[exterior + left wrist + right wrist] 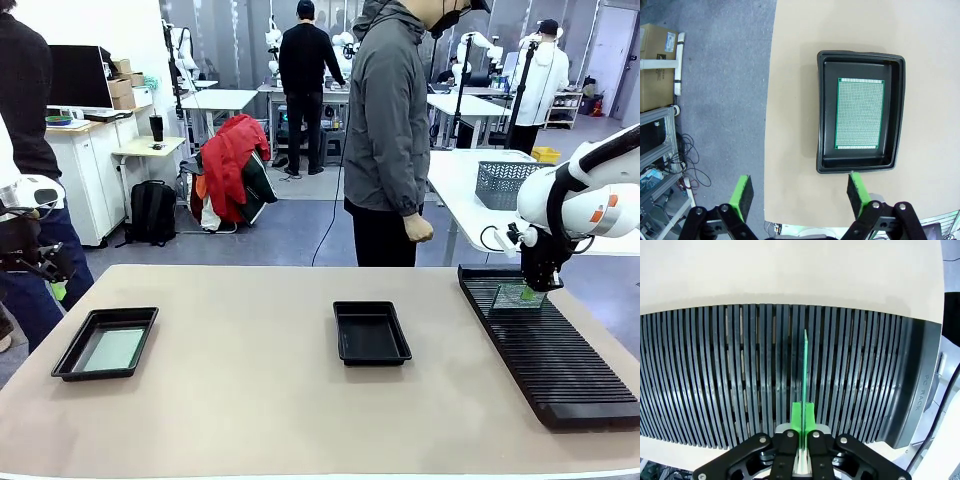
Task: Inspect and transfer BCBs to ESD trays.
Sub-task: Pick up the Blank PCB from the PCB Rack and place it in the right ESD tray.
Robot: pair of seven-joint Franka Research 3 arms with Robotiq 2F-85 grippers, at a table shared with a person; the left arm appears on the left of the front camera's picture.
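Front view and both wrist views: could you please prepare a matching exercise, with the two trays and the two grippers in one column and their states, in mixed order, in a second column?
Column one
1. left tray
2. middle tray
3. left gripper
4. right gripper

Column two
A. shut on the upright green board standing in the black rack
B. has the flat green board lying inside
C. open, holding nothing
D. has no board inside

Pairs: 1-B, 2-D, 3-C, 4-A
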